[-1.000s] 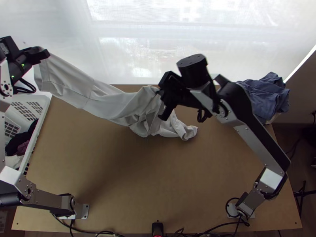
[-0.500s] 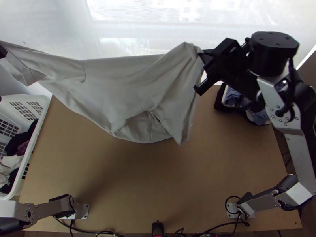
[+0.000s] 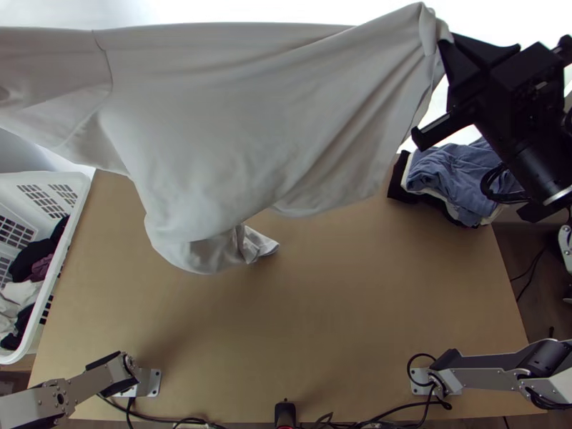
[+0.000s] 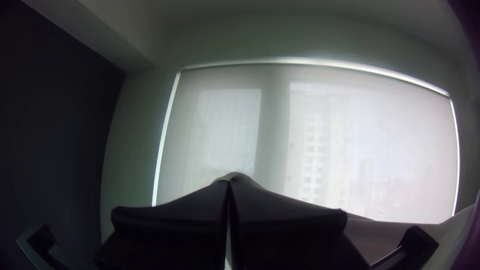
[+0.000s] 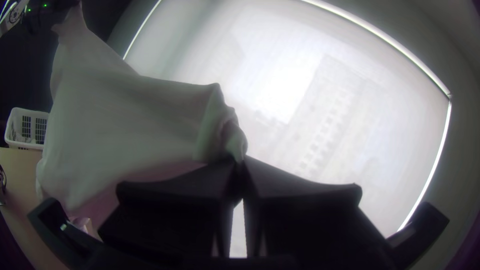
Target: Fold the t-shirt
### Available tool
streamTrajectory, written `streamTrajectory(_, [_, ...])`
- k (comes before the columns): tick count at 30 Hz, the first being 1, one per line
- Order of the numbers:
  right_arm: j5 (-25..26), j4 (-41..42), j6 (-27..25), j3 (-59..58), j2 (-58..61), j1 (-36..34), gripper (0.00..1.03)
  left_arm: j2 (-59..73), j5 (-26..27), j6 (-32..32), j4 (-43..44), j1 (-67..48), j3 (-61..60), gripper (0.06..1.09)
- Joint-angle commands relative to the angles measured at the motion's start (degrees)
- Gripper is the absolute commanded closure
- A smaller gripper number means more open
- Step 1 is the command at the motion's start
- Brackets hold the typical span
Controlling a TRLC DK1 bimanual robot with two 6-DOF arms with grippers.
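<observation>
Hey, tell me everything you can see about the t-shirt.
The t-shirt is plain and pale, in soft-looking fabric, with a curved seam that looks like a sleeve join. It hangs spread out above the table, held up between the left pincer and the right pincer, its upper edge drawn fairly straight and its lower part sagging in loose folds. The right pincer grips a bunched-up bit. Whether the lowest tip touches the table, I can't tell.
</observation>
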Motion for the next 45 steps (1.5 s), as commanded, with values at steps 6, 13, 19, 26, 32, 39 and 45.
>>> streamTrajectory(6, [1.57,8.44,-1.03,-0.12,-2.69,3.06,1.0,-4.95,-0.71,-0.04,5.57,3.48,2.84,1.05])
streamTrajectory(13, [2.28,11.78,-2.35,-2.67,-4.36,2.35,1.0,-5.39,-0.71,0.05,4.87,3.48,2.31,1.05])
streamTrajectory(19, [0.34,12.04,3.19,-19.37,-5.06,-3.36,1.0,-3.81,0.43,2.16,2.06,0.84,-8.24,1.05])
streamTrajectory(26, [-5.81,26.1,5.65,-36.07,0.12,-7.93,1.0,-3.9,-2.12,5.85,12.61,-1.44,-27.75,1.05])
streamTrajectory(32, [-6.78,32.61,5.65,-31.76,13.48,-7.75,1.0,-2.67,-3.79,8.57,19.2,-1.44,-34.43,1.05])
streamTrajectory(39, [-6.87,34.37,5.74,-23.94,28.77,-7.23,1.0,-1.26,-5.28,11.21,24.03,-2.06,-41.37,1.05])
streamTrajectory(45, [-6.87,34.45,7.32,-24.82,36.6,-6.08,1.0,-2.31,-6.87,12.97,27.55,-4.61,-52.18,1.05])
